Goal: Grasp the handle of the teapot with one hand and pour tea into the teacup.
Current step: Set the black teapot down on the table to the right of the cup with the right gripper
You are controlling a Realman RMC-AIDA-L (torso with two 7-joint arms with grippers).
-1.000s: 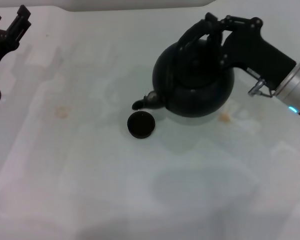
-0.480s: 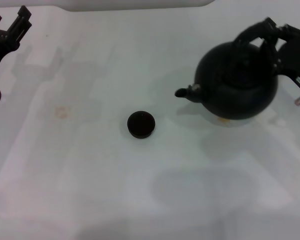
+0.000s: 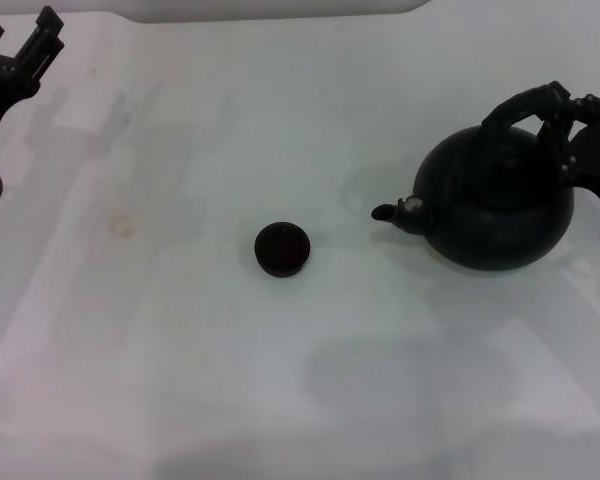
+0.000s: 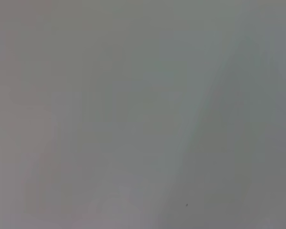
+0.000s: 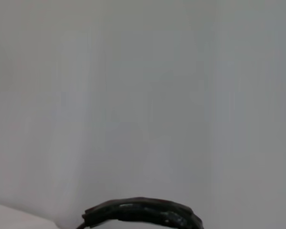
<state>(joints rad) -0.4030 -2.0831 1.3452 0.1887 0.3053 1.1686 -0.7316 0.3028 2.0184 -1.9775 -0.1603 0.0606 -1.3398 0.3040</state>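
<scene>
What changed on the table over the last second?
The right gripper, clamped on the handle, carried the teapot from above the teacup off to the robot's right and levelled it. The teacup stayed put, and the left gripper stayed parked at the far left.

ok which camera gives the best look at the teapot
The head view: the whole teapot shows, spout toward the teacup. The right wrist view catches only a strip of its handle; the left wrist view shows none of it.

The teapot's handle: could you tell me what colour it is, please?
Black, like the teapot itself; the handle shows best in the head view.
</scene>
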